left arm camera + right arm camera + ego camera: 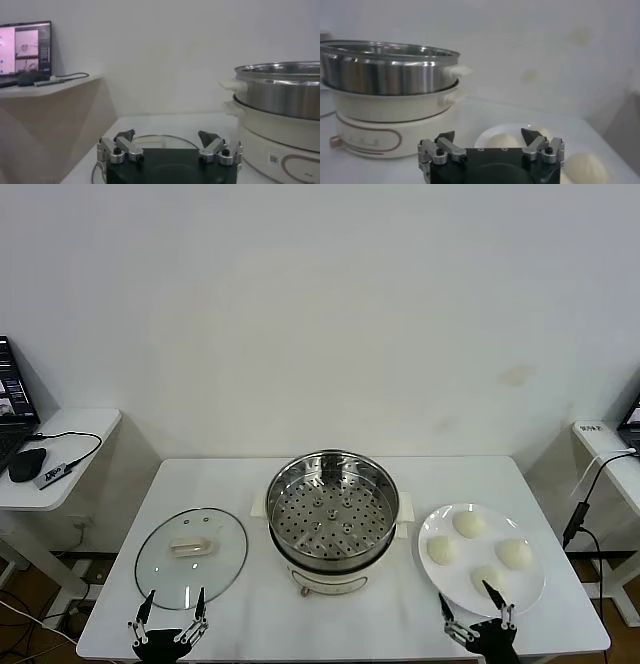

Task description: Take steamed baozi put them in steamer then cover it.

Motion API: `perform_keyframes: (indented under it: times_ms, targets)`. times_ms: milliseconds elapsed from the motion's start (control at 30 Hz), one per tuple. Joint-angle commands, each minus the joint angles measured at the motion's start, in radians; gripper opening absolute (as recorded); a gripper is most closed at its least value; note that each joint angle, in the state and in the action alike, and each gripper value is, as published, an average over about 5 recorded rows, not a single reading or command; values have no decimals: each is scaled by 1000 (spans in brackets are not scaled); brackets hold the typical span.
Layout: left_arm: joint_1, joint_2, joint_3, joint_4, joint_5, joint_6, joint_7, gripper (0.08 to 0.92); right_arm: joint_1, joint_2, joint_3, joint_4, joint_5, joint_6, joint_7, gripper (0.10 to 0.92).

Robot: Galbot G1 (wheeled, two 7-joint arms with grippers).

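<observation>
The steamer (333,519) stands uncovered in the middle of the table, its perforated tray bare; its steel wall also shows in both wrist views (280,97) (385,72). Several cream-white baozi (468,524) (441,550) (514,554) rest on a white plate (530,589) to its right. The glass cover (191,557) lies flat on the table to its left, handle up. My left gripper (172,604) hovers open at the table's front edge, just short of the cover (150,140). My right gripper (479,602) is open at the plate's near rim, a baozi (502,140) just beyond it.
A side table (60,454) with a laptop and mouse stands at the far left, and another side table (605,434) with a hanging cable at the far right. The white wall is close behind the table.
</observation>
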Motion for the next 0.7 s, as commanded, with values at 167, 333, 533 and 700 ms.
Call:
perform_keyframes:
  times_ms: [167, 333, 533, 700]
  targets:
    - [-38, 11, -26, -48, 42, 137, 1, 823, 222, -170, 114, -80, -376, -19, -26, 823]
    - [-64, 28, -30, -46, 66, 155, 15, 823, 332, -355, 138, -151, -530, -47, -165, 823]
    - [-78, 35, -26, -58, 73, 207, 23, 823, 470, -591, 89, -273, -614, -91, -374, 823]
    - [-74, 38, -16, -89, 86, 294, 22, 823, 636, -760, -70, -383, -553, -111, -515, 823]
